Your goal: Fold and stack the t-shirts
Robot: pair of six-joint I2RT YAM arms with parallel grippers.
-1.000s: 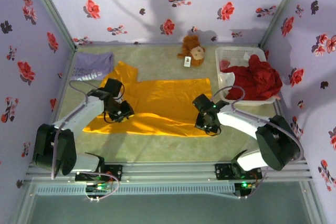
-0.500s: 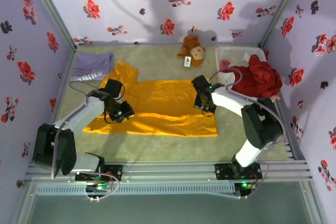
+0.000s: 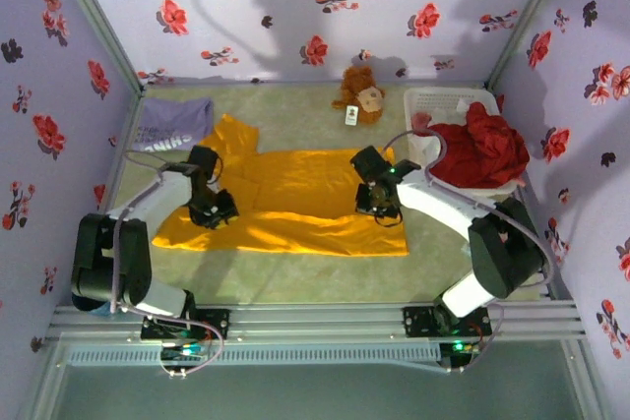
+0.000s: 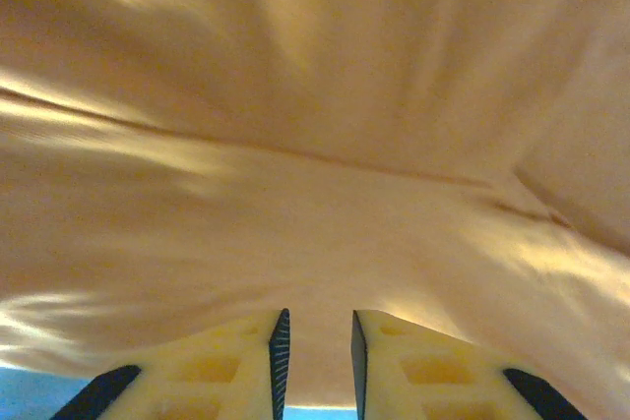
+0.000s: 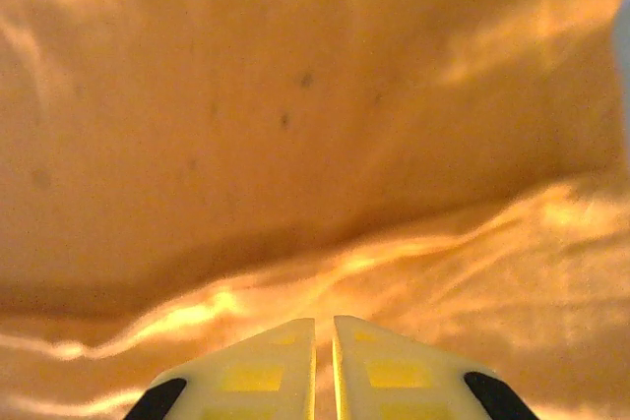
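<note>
Seen from above, a lavender t-shirt (image 3: 175, 125) with white lettering lies folded flat at the bench's (image 3: 295, 277) 10 o'clock corner, just beside the orange-yellow t-shirt (image 3: 295, 194). That tee is spread flat mid-bench, its long axis running from 9 to 3 o'clock, one sleeve reaching toward the lavender one.

The left gripper (image 3: 217, 211) sits on the tee's 9 o'clock end, with the body of the cloth stretching away toward 3 o'clock. The right gripper (image 3: 379, 206) sits near the 3 o'clock end, with the cloth running toward 9 o'clock. Each arm is nearer its own end, so any fold probably turns on both ends moving together. The lavender tee lies at 11 o'clock from the left gripper, well apart from the right arm.

The left wrist view adds a narrow gap between the fingers (image 4: 279, 341), with orange cloth beyond it, not pinched. In the right wrist view the fingers (image 5: 295, 341) are closed to a thin slit over a raised ridge of cloth. I cannot tell whether any cloth is nipped there.
</note>
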